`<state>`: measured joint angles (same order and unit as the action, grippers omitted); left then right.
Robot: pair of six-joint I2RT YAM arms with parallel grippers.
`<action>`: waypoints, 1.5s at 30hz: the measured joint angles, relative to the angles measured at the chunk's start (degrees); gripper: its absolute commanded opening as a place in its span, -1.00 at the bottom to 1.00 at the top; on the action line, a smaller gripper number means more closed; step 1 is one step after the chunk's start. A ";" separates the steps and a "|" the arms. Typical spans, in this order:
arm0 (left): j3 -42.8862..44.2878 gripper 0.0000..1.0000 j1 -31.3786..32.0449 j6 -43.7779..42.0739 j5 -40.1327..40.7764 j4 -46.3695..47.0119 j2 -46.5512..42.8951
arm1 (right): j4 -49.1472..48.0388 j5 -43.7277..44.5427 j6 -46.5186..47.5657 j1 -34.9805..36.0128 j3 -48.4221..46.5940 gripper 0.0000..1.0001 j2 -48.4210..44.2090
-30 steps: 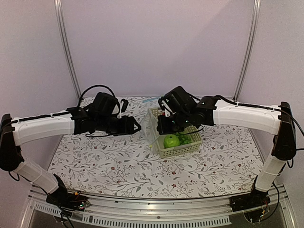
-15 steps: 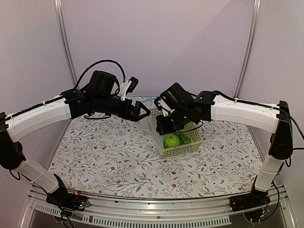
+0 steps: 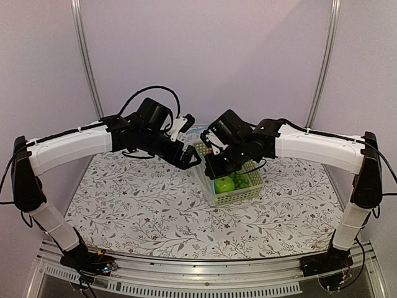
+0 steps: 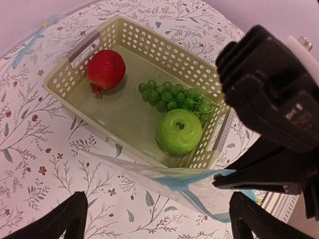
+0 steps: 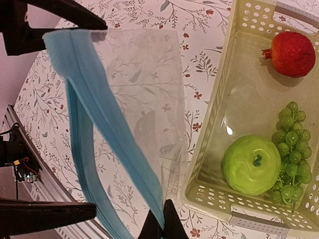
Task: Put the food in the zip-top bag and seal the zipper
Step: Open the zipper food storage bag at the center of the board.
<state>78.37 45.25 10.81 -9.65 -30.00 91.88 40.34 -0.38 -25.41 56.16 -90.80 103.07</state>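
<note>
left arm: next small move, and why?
Probably ease the left tool forward to the free side of the bag's blue-edged mouth, to grip it and open the bag. That tool is open and empty. The right tool pinches the zipper, holding the zip-top bag up beside the basket that holds the apple.

One round red fruit [image 4: 105, 69] is counted, one green apple [image 4: 179, 131] too, and a single bunch of green grapes [image 4: 175, 97]; one pale green basket [image 4: 164, 50] is seen, and two clear zip-top bags [image 5: 134, 99].
</note>
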 measured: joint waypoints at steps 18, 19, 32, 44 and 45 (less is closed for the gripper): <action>4.17 0.08 0.76 -6.58 4.26 -4.52 4.26 | 1.29 -2.01 2.93 0.00 0.00 -1.00 0.00; 4.20 0.04 0.76 -7.23 4.31 -4.83 4.26 | 1.33 -2.45 3.39 0.00 0.00 -1.00 0.00; 4.39 -0.59 0.87 -18.49 -0.09 -5.49 3.61 | 3.04 -10.10 9.94 0.00 0.00 -1.00 0.00; 2.16 -1.00 0.94 -20.39 -3.67 -3.34 1.57 | 3.26 -10.23 9.84 -0.02 0.09 -1.00 -0.02; 1.60 -1.00 0.94 -20.22 -3.67 -3.06 1.33 | 3.26 -10.12 9.81 -0.02 0.11 -1.00 -0.02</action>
<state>79.96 46.19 -9.41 -13.32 -33.06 93.21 43.59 -10.50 -15.59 56.14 -90.70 103.04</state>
